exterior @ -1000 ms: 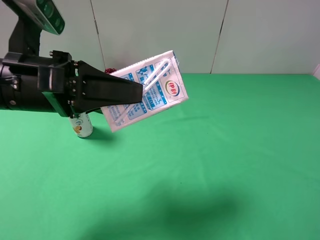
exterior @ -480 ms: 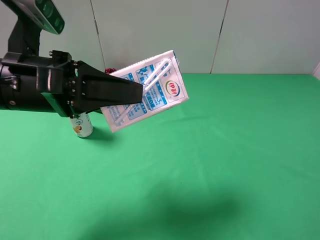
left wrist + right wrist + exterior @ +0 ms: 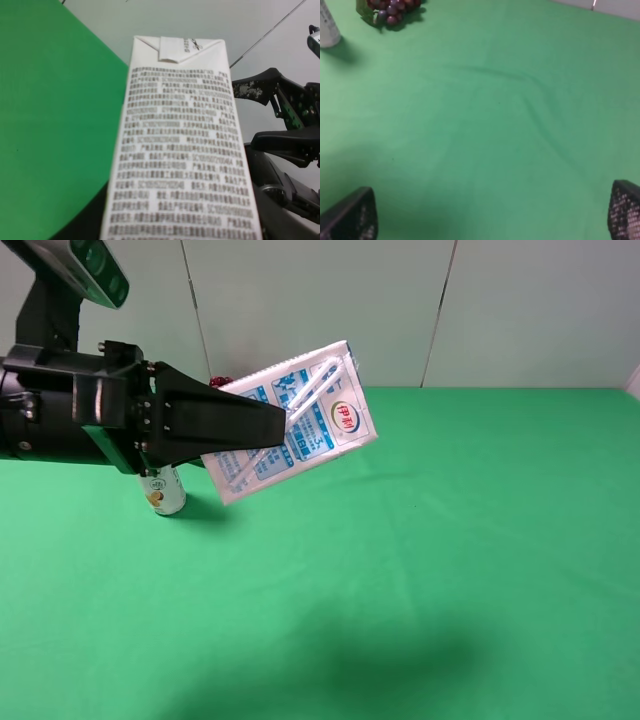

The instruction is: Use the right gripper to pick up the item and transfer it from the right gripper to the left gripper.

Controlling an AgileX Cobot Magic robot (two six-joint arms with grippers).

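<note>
The item, a white drink carton with blue print [image 3: 300,420], hangs tilted in the air above the green table at the back left. My left gripper [image 3: 278,425] is shut on it, with the black fingers running along its side. In the left wrist view the carton's printed face [image 3: 180,150] fills the middle and hides the fingers. My right gripper [image 3: 487,215] is open and empty over bare green cloth; only its two fingertips [image 3: 350,215] show. It is out of the exterior high view, where only a dark shadow lies on the front of the cloth.
A white bottle [image 3: 165,490] stands on the cloth under the left gripper and also shows in the right wrist view [image 3: 327,25]. A red grape bunch [image 3: 390,10] lies near it. Black arm hardware [image 3: 285,150] shows beyond the carton. A white wall backs the table.
</note>
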